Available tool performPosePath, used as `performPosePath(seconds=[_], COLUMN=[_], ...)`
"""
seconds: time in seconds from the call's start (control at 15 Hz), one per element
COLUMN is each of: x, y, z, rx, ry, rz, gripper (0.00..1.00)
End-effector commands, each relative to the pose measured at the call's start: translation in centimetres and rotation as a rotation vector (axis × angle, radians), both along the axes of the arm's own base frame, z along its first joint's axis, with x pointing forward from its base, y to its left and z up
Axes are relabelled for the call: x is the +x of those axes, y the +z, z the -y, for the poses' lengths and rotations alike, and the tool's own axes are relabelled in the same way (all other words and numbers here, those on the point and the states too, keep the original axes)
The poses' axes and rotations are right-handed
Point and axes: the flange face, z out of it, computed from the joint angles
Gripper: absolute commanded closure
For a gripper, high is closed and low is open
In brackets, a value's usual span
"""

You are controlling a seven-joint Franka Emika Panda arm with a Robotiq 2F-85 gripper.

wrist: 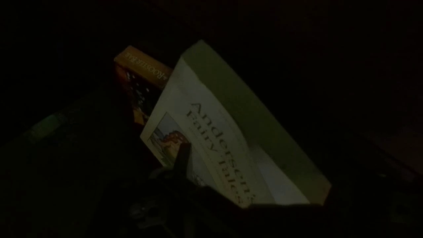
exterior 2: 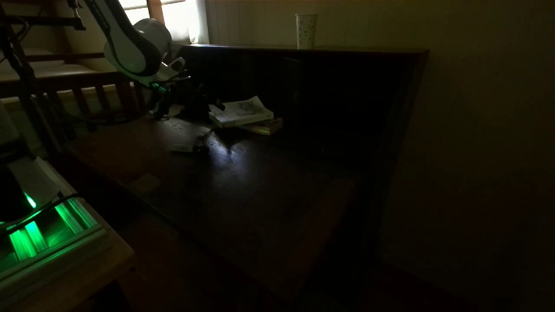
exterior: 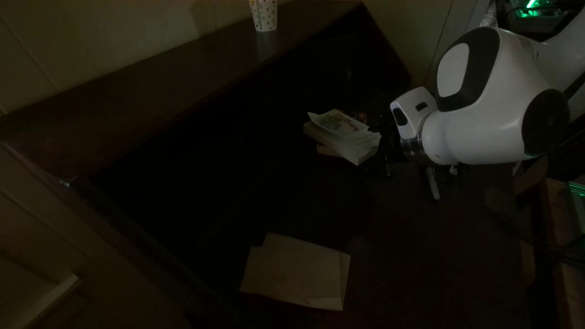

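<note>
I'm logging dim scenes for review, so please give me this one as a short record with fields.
Gripper: jaws apart; too dark to tell contact
Nearest: top book, Andersen's Fairy Tales
Underneath: lower book, Rooster Bar, partly covered
Ledge: cup, upright
Light: very dim

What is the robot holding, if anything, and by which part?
Nothing appears held: the hand stands open at the top book, with one finger over it; too dark to tell whether they touch.
</note>
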Motion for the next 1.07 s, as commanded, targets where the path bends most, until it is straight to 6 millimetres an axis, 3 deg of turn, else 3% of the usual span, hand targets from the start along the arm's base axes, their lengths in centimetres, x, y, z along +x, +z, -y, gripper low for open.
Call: performPosePath(seconds=[0.0, 0.33, 0.8, 1.0], x=[1.0, 2.5, 3.9, 4.1], y=[-0.4, -1.3, -1.2, -1.8], z=[-0.7, -1.3, -4.0, -4.0], rx=[-0.051, -0.129, -0.236, -0.287], ry=[-0.006, -0.003, 0.056, 0.046], rz=[-0.051, -0.138, -0.144, -0.163], gripper=[0.00, 0.00, 0.00, 0.00])
